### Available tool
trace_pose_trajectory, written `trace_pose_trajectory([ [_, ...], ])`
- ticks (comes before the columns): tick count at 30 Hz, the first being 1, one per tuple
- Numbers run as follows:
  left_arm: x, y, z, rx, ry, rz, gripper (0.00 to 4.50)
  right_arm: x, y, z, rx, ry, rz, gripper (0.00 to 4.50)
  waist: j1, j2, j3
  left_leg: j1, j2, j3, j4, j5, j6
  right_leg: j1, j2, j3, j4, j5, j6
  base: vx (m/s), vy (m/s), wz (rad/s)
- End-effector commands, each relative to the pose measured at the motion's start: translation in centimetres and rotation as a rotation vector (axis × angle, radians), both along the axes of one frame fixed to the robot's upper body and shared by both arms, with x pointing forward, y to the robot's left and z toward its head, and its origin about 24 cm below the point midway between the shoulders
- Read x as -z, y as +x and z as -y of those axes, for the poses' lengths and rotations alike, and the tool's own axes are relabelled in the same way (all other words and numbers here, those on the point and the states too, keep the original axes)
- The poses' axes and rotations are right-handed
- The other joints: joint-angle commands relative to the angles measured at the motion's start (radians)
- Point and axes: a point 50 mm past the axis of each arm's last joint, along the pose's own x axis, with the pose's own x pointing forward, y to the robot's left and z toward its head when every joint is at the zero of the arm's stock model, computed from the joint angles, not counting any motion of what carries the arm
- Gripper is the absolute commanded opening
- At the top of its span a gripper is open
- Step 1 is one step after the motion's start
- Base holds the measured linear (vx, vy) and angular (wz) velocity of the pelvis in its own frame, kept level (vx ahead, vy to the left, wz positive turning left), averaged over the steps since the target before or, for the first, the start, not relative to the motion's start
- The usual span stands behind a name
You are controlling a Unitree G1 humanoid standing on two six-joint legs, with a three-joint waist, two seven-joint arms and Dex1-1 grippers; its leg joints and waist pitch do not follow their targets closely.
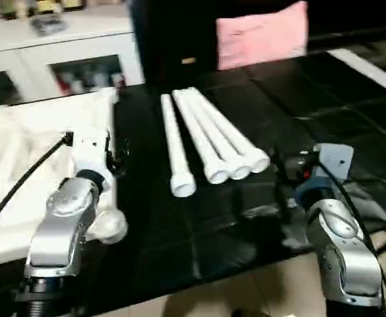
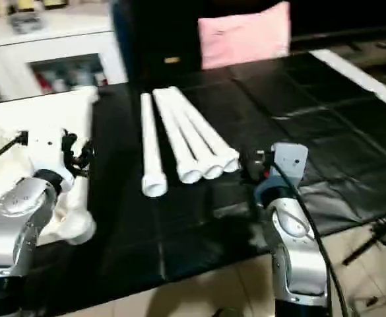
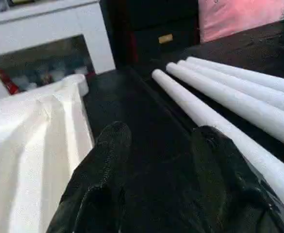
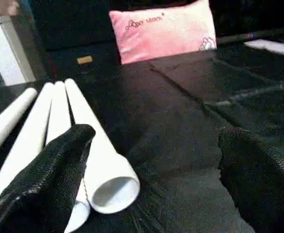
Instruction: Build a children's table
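The white tabletop (image 1: 34, 139) lies on the black mat at the left, ribbed side up. In the middle lie the white legs: three side by side (image 1: 222, 142) and one (image 1: 175, 148) a little apart to their left, wide ends toward me. My left gripper (image 3: 158, 160) hovers over the mat between the tabletop's right edge (image 3: 78, 121) and the single leg (image 3: 214, 121); it is open and holds nothing. My right gripper (image 4: 156, 170) stands just right of the legs' wide ends (image 4: 110, 187), open wide and holding nothing.
A white glass-door cabinet (image 1: 61, 59) stands at the back left. A pink pillow (image 1: 262, 33) leans at the back. The black mat (image 1: 324, 112) stretches to the right, and pale floor tiles (image 1: 245, 290) show at the near edge.
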Motion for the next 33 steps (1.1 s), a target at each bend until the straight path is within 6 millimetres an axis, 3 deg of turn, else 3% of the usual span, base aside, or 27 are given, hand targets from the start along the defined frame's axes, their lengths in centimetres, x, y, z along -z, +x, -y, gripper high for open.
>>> trace_pose_trajectory([
  [1,-0.2,-0.5,-1.0,-0.04,-0.015,0.001,2.31,-1.3,0.3,-1.4,-0.091,-0.046,0.053,4.5,0.006,-0.027,-0.06,-0.02,0.005,0.002,-0.068,-0.185,0.07,0.056,-0.038,0.036,-0.075,-0.51,-0.017,0.0,0.0,0.0],
  [3,-0.1,-0.7,-1.3,-0.061,-0.033,0.0,2.31,-1.5,0.4,-1.7,-0.117,-0.072,0.054,4.5,0.001,-0.058,-0.059,-0.025,0.007,0.005,-0.069,-0.186,0.073,0.055,-0.036,0.037,-0.077,-0.52,-0.01,0.0,0.0,0.0],
  [4,0.1,-1.0,-1.6,-0.083,-0.044,-0.004,2.31,-1.7,0.6,-1.9,-0.133,-0.098,0.053,4.5,0.003,-0.041,-0.058,-0.016,0.012,0.003,-0.07,-0.192,0.062,0.049,-0.038,0.039,-0.076,-0.516,-0.018,0.0,0.0,0.0],
  [5,0.2,-1.2,-1.7,-0.096,-0.045,-0.004,2.31,-1.7,0.7,-1.9,-0.137,-0.106,0.054,4.5,0.002,-0.04,-0.057,-0.014,0.013,0.004,-0.071,-0.195,0.059,0.047,-0.036,0.039,-0.079,-0.509,-0.018,0.0,0.0,0.0],
  [6,0.3,-1.4,-1.8,-0.108,-0.045,-0.004,2.31,-1.8,0.7,-2.0,-0.141,-0.113,0.056,4.5,0.002,-0.061,-0.056,-0.017,0.015,0.004,-0.074,-0.204,0.052,0.05,-0.036,0.039,-0.074,-0.506,-0.014,0.0,0.0,0.0],
  [7,0.5,-1.8,-2.0,-0.128,-0.04,-0.003,2.31,-1.8,0.8,-2.1,-0.148,-0.12,0.057,4.5,0.005,-0.056,-0.057,-0.013,0.017,0.004,-0.076,-0.21,0.047,0.048,-0.036,0.041,-0.076,-0.503,-0.014,0.0,0.0,0.0],
  [8,0.9,-2.7,-2.5,-0.17,-0.023,0.0,2.31,-1.8,1.1,-2.1,-0.173,-0.133,0.055,4.5,0.011,-0.112,-0.059,-0.011,0.02,0.006,-0.074,-0.202,0.054,0.047,-0.042,0.044,-0.066,-0.503,-0.009,0.0,0.0,0.0],
  [9,0.9,-2.7,-2.5,-0.17,-0.023,0.0,2.31,-1.8,1.1,-2.1,-0.173,-0.133,0.055,4.5,0.014,-0.091,-0.058,-0.02,0.024,0.003,-0.08,-0.183,0.043,0.051,-0.041,0.051,-0.061,-0.477,-0.008,0.0,0.0,0.0],
  [10,1.0,-3.0,-2.6,-0.182,-0.017,0.003,2.31,-1.6,1.2,-2.1,-0.18,-0.134,0.047,4.5,0.014,-0.114,-0.06,-0.012,0.027,0.008,-0.077,-0.176,0.041,0.04,-0.035,0.055,-0.065,-0.443,-0.005,0.0,0.0,0.0],
  [11,0.7,-3.3,-2.5,-0.188,0.014,0.022,2.31,-1.2,1.5,-2.2,-0.206,-0.11,0.033,4.5,0.017,-0.132,-0.061,-0.016,0.028,0.007,-0.08,-0.172,0.04,0.046,-0.036,0.055,-0.057,-0.43,-0.004,0.0,0.0,0.0],
  [12,0.6,-3.3,-2.5,-0.188,0.018,0.025,2.31,-1.1,1.5,-2.2,-0.209,-0.106,0.031,4.5,0.027,-0.121,-0.059,-0.005,0.034,0.005,-0.084,-0.184,0.03,0.039,-0.038,0.059,-0.055,-0.412,-0.011,0.0,0.0,0.0],
  [14,0.1,-3.2,-2.1,-0.173,0.037,0.037,2.31,-0.9,1.8,-2.0,-0.174,-0.052,0.027,4.5,0.033,-0.127,-0.058,0.005,0.036,0.006,-0.083,-0.189,0.011,0.034,-0.035,0.062,-0.053,-0.351,-0.028,0.0,0.0,0.0],
  [15,-0.3,-3.1,-1.7,-0.154,0.045,0.05,2.31,-0.6,1.8,-1.7,-0.14,-0.052,0.017,4.5,0.038,-0.116,-0.055,0.005,0.038,0.003,-0.089,-0.203,-0.006,0.035,-0.035,0.065,-0.044,-0.316,-0.043,0.0,0.0,0.0],
  [16,-0.7,-2.9,-1.3,-0.136,0.041,0.059,2.31,-0.3,1.8,-1.5,-0.106,-0.047,0.007,4.5,0.04,-0.125,-0.057,0.006,0.035,0.008,-0.085,-0.209,-0.016,0.036,-0.03,0.067,-0.046,-0.279,-0.051,0.0,0.0,0.0],
  [17,-0.9,-2.7,-1.0,-0.121,0.039,0.066,2.31,-0.1,1.8,-1.4,-0.087,-0.031,0.001,4.5,0.05,-0.117,-0.053,0.01,0.033,0.008,-0.089,-0.234,-0.024,0.036,-0.03,0.07,-0.042,-0.279,-0.064,0.0,0.0,0.0],
  [18,-1.2,-2.5,-0.7,-0.107,0.036,0.076,2.31,0.0,1.7,-1.3,-0.068,-0.02,-0.007,4.5,0.053,-0.091,-0.052,0.011,0.031,0.006,-0.09,-0.244,-0.032,0.038,-0.03,0.071,-0.041,-0.272,-0.069,0.0,0.0,0.0],
  [19,-1.2,-2.5,-0.7,-0.105,0.035,0.077,2.31,0.0,1.6,-1.3,-0.067,-0.017,-0.007,4.5,0.049,-0.113,-0.057,0.009,0.028,0.011,-0.084,-0.229,-0.027,0.039,-0.029,0.072,-0.045,-0.253,-0.069,0.0,0.0,0.0],
  [20,-1.3,-2.4,-0.5,-0.099,0.033,0.081,2.31,0.0,1.5,-1.3,-0.066,-0.001,-0.011,4.5,0.05,-0.11,-0.051,0.005,0.028,0.01,-0.09,-0.263,-0.027,0.044,-0.028,0.071,-0.046,-0.282,-0.07,0.0,0.0,0.0],
  [21,-1.6,-2.0,-0.3,-0.103,-0.032,0.113,2.31,-0.1,1.2,-1.4,-0.077,-0.066,-0.009,4.5,0.058,-0.056,-0.048,0.01,0.024,0.003,-0.092,-0.311,-0.036,0.045,-0.031,0.069,-0.048,-0.346,-0.058,0.0,0.0,0.0],
  [22,-1.6,-1.8,-0.2,-0.101,-0.047,0.111,2.31,-0.1,1.1,-1.4,-0.081,-0.101,-0.004,4.5,0.056,-0.065,-0.045,0.008,0.026,0.005,-0.09,-0.283,-0.036,0.041,-0.029,0.07,-0.052,-0.312,-0.063,0.0,0.0,0.0],
  [23,-1.4,-1.6,-0.2,-0.103,-0.052,0.102,2.31,-0.1,0.9,-1.3,-0.072,-0.135,0.005,4.5,0.05,-0.077,-0.051,0.003,0.02,0.009,-0.085,-0.284,-0.026,0.051,-0.026,0.069,-0.061,-0.322,-0.061,0.0,0.0,0.0],
  [24,-1.3,-1.4,-0.2,-0.104,-0.049,0.093,2.31,-0.2,0.8,-1.2,-0.063,-0.151,0.012,4.5,0.049,-0.086,-0.052,0.0,0.015,0.01,-0.083,-0.298,-0.016,0.055,-0.029,0.066,-0.062,-0.387,-0.048,0.0,0.0,0.0],
  [25,-1.3,-1.4,-0.2,-0.104,-0.044,0.094,2.31,-0.2,0.8,-1.0,-0.043,-0.165,0.016,4.5,0.048,-0.088,-0.054,-0.004,0.013,0.009,-0.081,-0.283,-0.01,0.056,-0.031,0.066,-0.062,-0.407,-0.04,0.0,0.0,0.0],
  [26,-1.1,-1.2,-0.2,-0.098,-0.03,0.098,2.31,-0.3,0.8,-0.2,0.04,-0.213,0.02,4.5,0.042,-0.078,-0.052,-0.006,0.011,0.011,-0.078,-0.262,0.002,0.053,-0.03,0.065,-0.069,-0.44,-0.028,0.0,0.0,0.0],
  [29,-0.8,-1.5,0.0,-0.088,-0.029,0.103,2.31,-0.6,0.6,0.5,0.053,-0.198,0.026,4.5,0.037,-0.072,-0.057,-0.012,0.011,0.009,-0.074,-0.219,0.013,0.053,-0.03,0.061,-0.07,-0.475,-0.005,0.0,0.0,0.0],
  [30,-0.6,-1.7,0.2,-0.089,-0.028,0.1,2.31,-0.7,0.5,0.5,0.031,-0.17,0.04,4.5,0.034,-0.086,-0.058,-0.013,0.013,0.012,-0.072,-0.217,0.02,0.052,-0.026,0.059,-0.071,-0.473,0.0,0.0,0.0,0.0],
  [33,-0.7,-2.0,0.3,-0.108,0.016,0.114,2.31,-0.8,0.7,0.5,0.016,-0.187,0.049,4.5,0.034,-0.081,-0.058,-0.013,0.016,0.011,-0.073,-0.208,0.028,0.048,-0.026,0.058,-0.07,-0.463,0.001,0.0,0.0,0.0],
])
